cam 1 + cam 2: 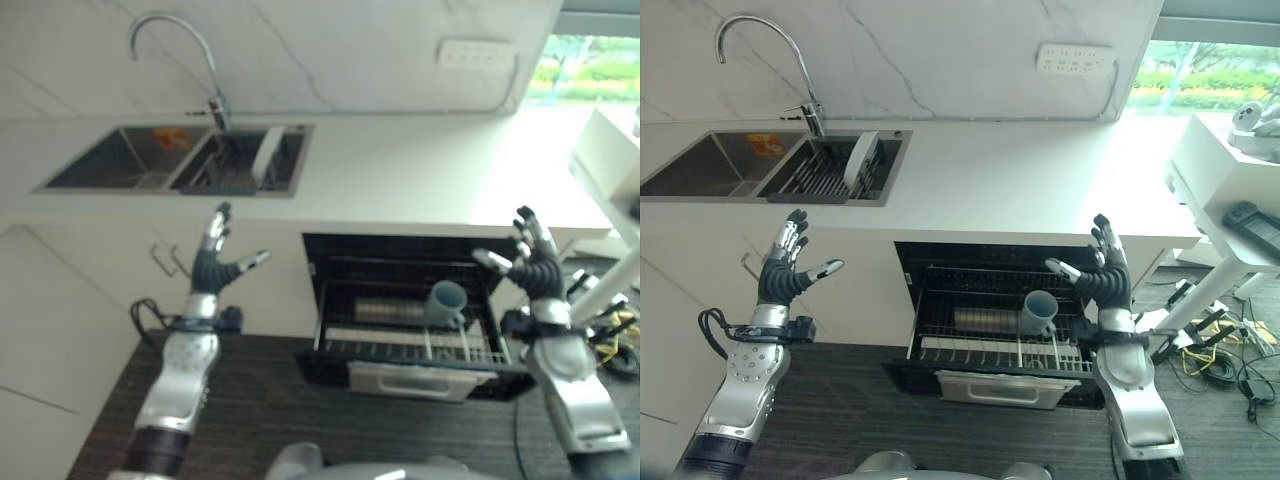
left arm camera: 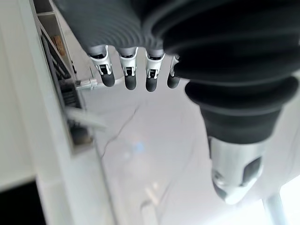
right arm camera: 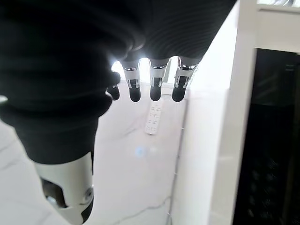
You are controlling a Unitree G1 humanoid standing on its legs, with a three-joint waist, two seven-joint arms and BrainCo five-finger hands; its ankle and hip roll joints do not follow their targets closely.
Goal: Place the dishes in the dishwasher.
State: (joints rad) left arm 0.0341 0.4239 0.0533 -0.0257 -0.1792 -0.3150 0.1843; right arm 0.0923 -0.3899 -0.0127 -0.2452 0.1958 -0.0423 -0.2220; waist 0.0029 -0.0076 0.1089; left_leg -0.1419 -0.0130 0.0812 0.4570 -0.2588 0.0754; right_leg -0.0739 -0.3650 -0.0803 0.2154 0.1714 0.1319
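Dishwasher (image 1: pixel 1000 330): built in under the white counter (image 1: pixel 1020 185), door open, lower rack (image 1: pixel 990 350) pulled out toward the robot.
Mug (image 1: pixel 1038 312): pale blue, in the pulled-out rack, right of the dishwasher's middle, lying tilted with its mouth facing up and toward the robot.
Rack contents beside mug: a low metallic item just left of the mug; what it is cannot be told.
Plate (image 1: pixel 861 158): white, standing on edge in the right basin of the sink (image 1: pixel 780 165), up and well left of the dishwasher.
Tap (image 1: pixel 760 60): curved, behind the sink.
Left hand (image 1: pixel 783 275): raised in front of the cabinet left of the dishwasher, fingers straight and spread, thumb out, holding nothing.
Right hand (image 1: pixel 1103 275): raised before the dishwasher's upper right corner, fingers straight and spread, empty.
Wall socket strip (image 1: pixel 1075 58): on the marble wall above the dishwasher.
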